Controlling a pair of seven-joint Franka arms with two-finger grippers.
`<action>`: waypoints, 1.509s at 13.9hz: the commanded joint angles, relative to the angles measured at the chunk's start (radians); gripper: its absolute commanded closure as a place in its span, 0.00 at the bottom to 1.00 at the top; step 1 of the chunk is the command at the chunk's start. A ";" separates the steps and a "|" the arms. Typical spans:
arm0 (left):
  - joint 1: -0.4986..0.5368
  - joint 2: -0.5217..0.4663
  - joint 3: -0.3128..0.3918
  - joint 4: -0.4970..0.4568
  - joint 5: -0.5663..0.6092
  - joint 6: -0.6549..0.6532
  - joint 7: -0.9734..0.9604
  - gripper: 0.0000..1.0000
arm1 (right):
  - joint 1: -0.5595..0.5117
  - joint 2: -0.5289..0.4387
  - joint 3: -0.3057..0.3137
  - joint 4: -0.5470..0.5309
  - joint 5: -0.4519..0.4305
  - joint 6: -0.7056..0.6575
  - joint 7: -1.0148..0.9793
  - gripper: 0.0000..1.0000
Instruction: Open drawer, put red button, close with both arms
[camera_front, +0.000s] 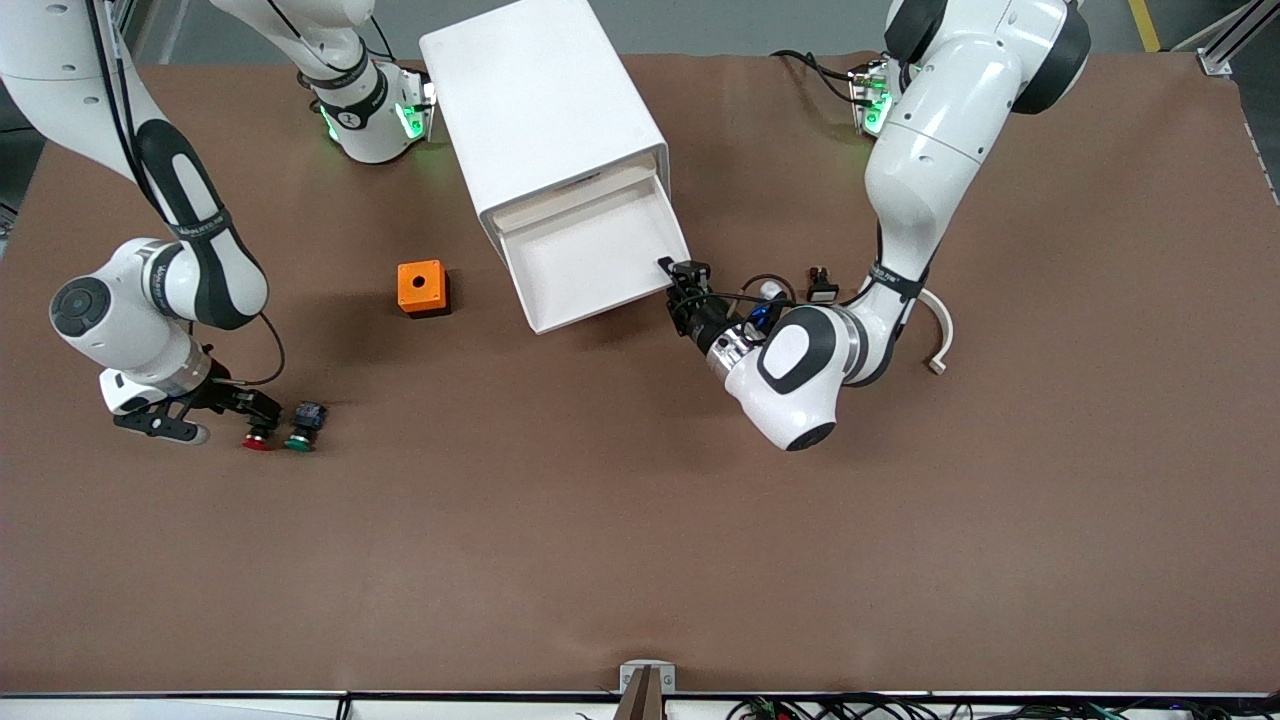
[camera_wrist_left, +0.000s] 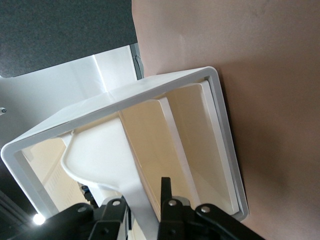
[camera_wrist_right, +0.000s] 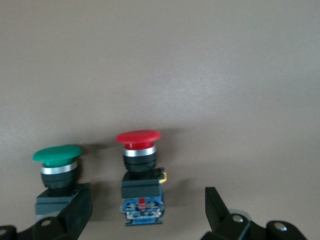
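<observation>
The white cabinet has one drawer pulled out, its tray bare. My left gripper is at the drawer's front corner toward the left arm's end; in the left wrist view the gripper is shut on the drawer's front wall, one finger inside the tray. The red button lies on the table toward the right arm's end, beside the green button. My right gripper is open, low over the red button, one finger either side of its blue-and-black body.
An orange box with a round hole stands beside the open drawer. The green button lies right beside one right finger. A small black part and a pale curved piece lie by the left arm.
</observation>
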 joint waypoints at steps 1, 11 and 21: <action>0.016 -0.006 0.001 0.014 -0.027 0.016 -0.014 0.77 | 0.010 0.016 0.001 -0.011 0.016 0.028 0.020 0.00; 0.031 -0.006 0.001 0.035 -0.065 0.016 0.001 0.00 | 0.009 0.016 -0.001 -0.058 0.013 0.079 0.004 0.00; 0.036 -0.021 0.033 0.186 -0.098 0.017 0.563 0.00 | 0.007 -0.117 -0.001 -0.041 0.012 -0.135 0.026 1.00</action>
